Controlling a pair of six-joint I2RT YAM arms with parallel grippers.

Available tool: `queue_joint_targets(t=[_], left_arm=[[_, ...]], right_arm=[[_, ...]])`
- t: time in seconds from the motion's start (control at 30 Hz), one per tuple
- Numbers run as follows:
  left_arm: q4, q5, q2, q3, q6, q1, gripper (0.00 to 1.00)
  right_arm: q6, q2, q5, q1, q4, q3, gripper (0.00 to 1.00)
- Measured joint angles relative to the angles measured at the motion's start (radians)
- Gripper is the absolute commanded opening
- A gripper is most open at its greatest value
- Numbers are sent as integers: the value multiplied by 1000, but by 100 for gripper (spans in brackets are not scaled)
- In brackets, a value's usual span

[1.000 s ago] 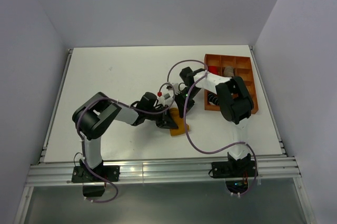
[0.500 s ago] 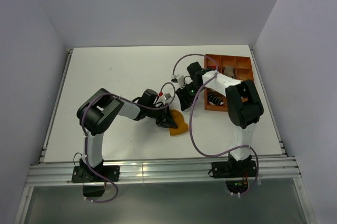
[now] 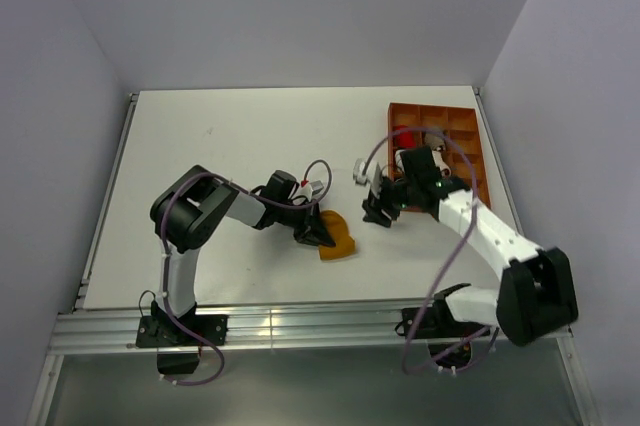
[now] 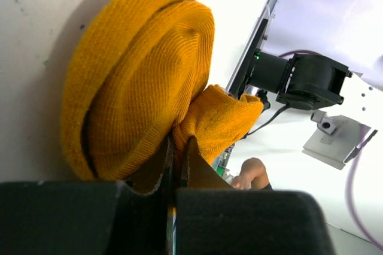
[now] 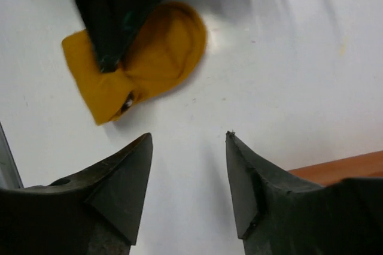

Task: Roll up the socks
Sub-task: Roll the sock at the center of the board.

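The left gripper (image 4: 178, 150) pinches the folded mustard-yellow knitted sock (image 4: 137, 69) so it cannot unroll (I think), while the right gripper (image 5: 188, 138) hangs nearby, fingers apart, empty.

The right gripper (image 5: 188, 137) fills the bottom of the view, its dark jaws standing apart with only bare white tabletop (image 5: 299, 57) between them. Up and to the left lies the mustard sock (image 5: 170, 48), folded over on itself, with the left gripper (image 5: 109, 57) reaching down onto its pinched middle. An orange-brown edge (image 5: 347, 168) shows at lower right.
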Motion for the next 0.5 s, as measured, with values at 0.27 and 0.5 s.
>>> queue_joint_targets(t=[0.27,0.5], left_arm=[[-4,36,17,0,-6,6,0],[-5,47,23,0,-6,8,0]], right_arm=[[-171,-305,124,267,147,-357,66],[-211,-300,257,439,248,-414,68]])
